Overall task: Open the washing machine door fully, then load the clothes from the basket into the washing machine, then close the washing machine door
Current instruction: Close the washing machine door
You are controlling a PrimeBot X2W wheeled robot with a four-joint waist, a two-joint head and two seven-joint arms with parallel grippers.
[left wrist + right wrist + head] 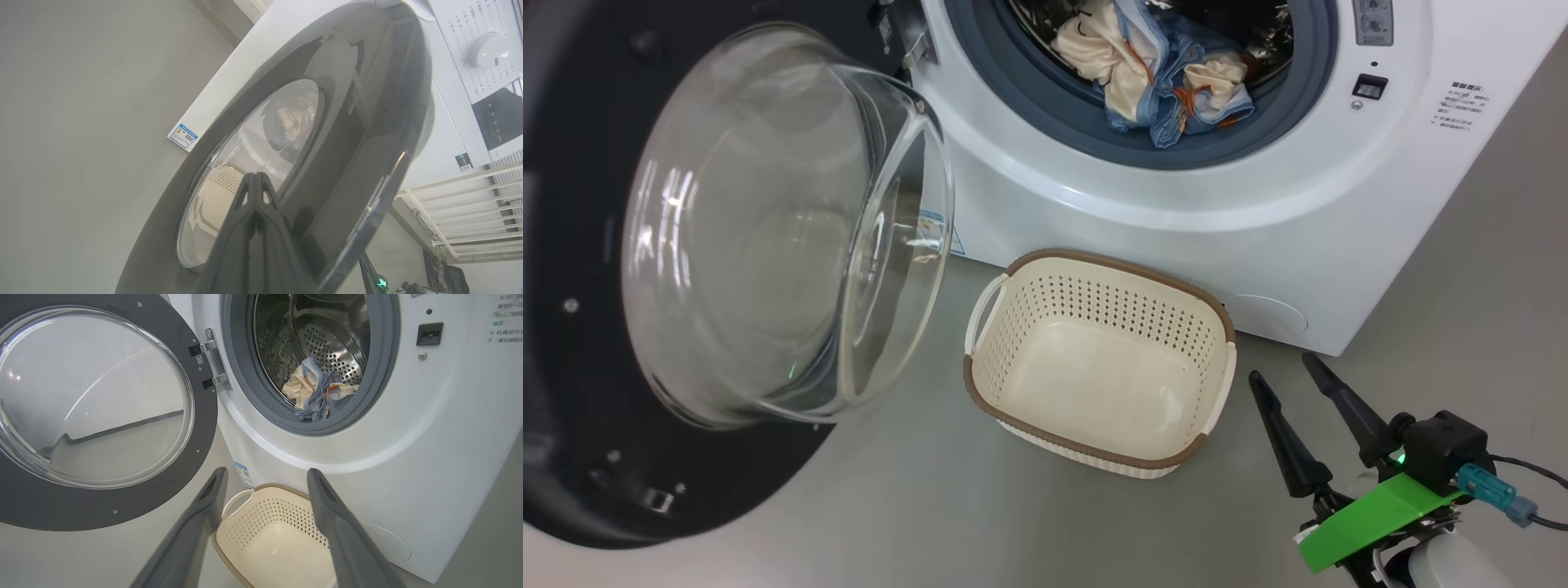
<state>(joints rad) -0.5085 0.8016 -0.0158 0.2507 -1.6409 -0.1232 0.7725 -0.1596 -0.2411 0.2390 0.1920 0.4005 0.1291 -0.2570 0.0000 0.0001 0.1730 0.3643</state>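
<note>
Your left gripper (255,179) is nearest: fingers pinched shut on nothing, tips at the outer face of the washing machine door (768,229), probably to push it round on its hinge (214,363). I can't confirm contact. The right gripper (1278,367) is spread wide and empty, just right of the basket (1094,260), out of the door's swing. The basket's empty. The clothes (1160,82) sit at the drum (327,339) front lip, blue fabric drooping onto the rubber seal (1037,106). Closing looks like the remaining step; mind that fabric getting pinched.

Basket (1111,314) sits before washing machine (1143,245), clothes (1160,90) inside.
</note>
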